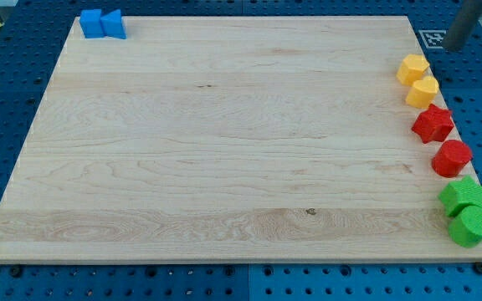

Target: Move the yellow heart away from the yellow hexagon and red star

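- The wooden desk [224, 142] fills most of the view.
- Two blue blocks [102, 23] touch at its top-left corner.
- Down the view's right edge run the yellow hexagon [412, 68], yellow heart [423, 91] touching it, red star [433, 124], red cylinder [452, 158], green star [462, 196] and green cylinder [472, 225].
- The rod's tip [452, 46] sits off the desk, just above-right of the hexagon; it has no jaws.

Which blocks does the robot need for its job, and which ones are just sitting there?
Needed: yellow heart, yellow hexagon, red star, my tip.

Just sitting: two blue blocks, red round block, green star, green round block.
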Controlling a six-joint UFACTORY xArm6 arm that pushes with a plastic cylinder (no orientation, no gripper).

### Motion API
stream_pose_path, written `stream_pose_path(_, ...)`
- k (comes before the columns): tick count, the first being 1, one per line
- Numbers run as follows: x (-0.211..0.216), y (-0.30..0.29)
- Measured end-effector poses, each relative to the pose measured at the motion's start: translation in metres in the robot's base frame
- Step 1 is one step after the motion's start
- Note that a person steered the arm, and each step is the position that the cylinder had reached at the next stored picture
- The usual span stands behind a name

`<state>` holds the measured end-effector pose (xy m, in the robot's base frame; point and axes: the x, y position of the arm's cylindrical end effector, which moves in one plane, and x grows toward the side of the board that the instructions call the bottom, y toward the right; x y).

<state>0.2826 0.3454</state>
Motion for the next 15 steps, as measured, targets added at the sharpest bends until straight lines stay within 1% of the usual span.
stream_pose_path(2, 0.046, 0.000)
stream_pose_path(4, 0.105, -0.003)
stream_pose_path(5, 0.111, -0.032)
stream_pose_path(8, 0.108, -0.128)
stream_pose_path(10, 0.102, -0.101)
stream_pose_path(11, 0.078, -0.119)
stream_pose_path(12, 0.078, -0.170)
stream_pose_path(13, 0.078, -0.179)
stream_pose_path(14, 0.078, -0.178)
stream_pose_path(15, 0.082, -0.145)
